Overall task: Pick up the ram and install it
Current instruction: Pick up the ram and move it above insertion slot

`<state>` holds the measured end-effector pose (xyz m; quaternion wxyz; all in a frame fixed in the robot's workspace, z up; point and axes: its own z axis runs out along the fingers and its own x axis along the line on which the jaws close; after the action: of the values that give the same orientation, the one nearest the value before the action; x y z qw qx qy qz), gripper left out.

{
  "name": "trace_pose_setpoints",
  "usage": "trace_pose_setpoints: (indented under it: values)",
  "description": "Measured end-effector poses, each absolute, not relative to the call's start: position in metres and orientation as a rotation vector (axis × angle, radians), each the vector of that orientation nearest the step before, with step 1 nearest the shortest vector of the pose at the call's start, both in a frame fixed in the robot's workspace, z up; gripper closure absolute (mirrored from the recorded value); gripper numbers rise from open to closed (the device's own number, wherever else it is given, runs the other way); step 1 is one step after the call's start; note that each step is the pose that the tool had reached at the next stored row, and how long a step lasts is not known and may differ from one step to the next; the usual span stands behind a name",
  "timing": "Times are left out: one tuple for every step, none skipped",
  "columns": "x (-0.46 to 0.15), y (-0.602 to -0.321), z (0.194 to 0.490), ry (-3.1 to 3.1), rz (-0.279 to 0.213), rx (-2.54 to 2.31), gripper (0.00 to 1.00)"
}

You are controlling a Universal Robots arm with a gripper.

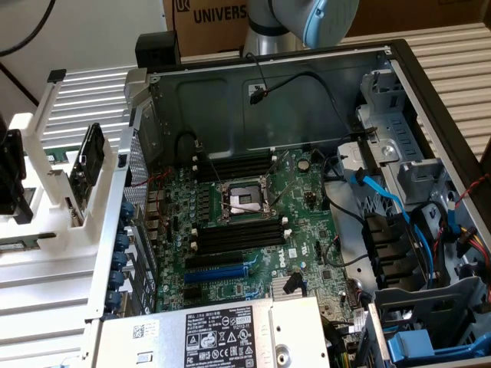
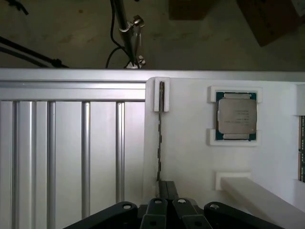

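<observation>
In the wrist view the ram [image 2: 159, 138] is seen edge-on as a thin dark line. It stands in a white fixture [image 2: 190, 157], its far end held in a white clip [image 2: 161, 94]. My gripper [image 2: 167, 184] is shut, its black fingers [image 2: 172, 191] pressed together right over the ram's near end. The ram's edge runs just beside the seam between the fingers, and I cannot tell whether they touch it. In the exterior view a black shape at the left edge, by the white fixture [image 1: 54, 192], is my gripper [image 1: 9, 180]. The open computer's black memory slots [image 1: 238, 234] lie beside the processor socket [image 1: 244, 198].
A processor chip [image 2: 237, 116] sits in its own white holder on the fixture. A second green stick [image 2: 301, 148] shows at the frame edge, and a dark board [image 1: 86, 157] stands upright in the rack. Ribbed aluminium tabletop [image 2: 71, 152] borders the fixture. The case walls [image 1: 268, 84] and blue cables [image 1: 383, 203] surround the motherboard.
</observation>
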<state>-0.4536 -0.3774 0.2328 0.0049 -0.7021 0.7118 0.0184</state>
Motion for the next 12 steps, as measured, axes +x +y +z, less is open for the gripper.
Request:
trace_pose_setpoints:
  values:
    - [-0.4536, -0.3774, 0.2328, 2.229, 0.058, -2.199, 0.90]
    - [-0.4536, -0.3774, 0.2328, 2.229, 0.058, -2.199, 0.90]
    - [-0.4536, -0.3774, 0.2328, 2.229, 0.058, -2.199, 0.90]
    - [-0.4536, -0.3774, 0.2327, 2.229, 0.057, -2.199, 0.90]
    - [-0.4536, -0.3774, 0.2327, 2.229, 0.057, -2.199, 0.90]
    - [-0.4536, -0.3774, 0.2327, 2.229, 0.058, -2.199, 0.90]
    - [-0.4536, -0.3774, 0.2327, 2.229, 0.058, -2.199, 0.90]
    - [-0.4536, -0.3774, 0.2328, 2.229, 0.058, -2.199, 0.89]
    - [-0.4536, -0.3774, 0.2327, 2.229, 0.058, -2.199, 0.82]
    - [-0.4536, -0.3774, 0.2327, 2.229, 0.057, -2.199, 0.82]
    - [-0.4536, -0.3774, 0.2327, 2.229, 0.057, -2.199, 0.82]
    - [-0.4536, -0.3774, 0.2327, 2.229, 0.057, -2.199, 0.82]
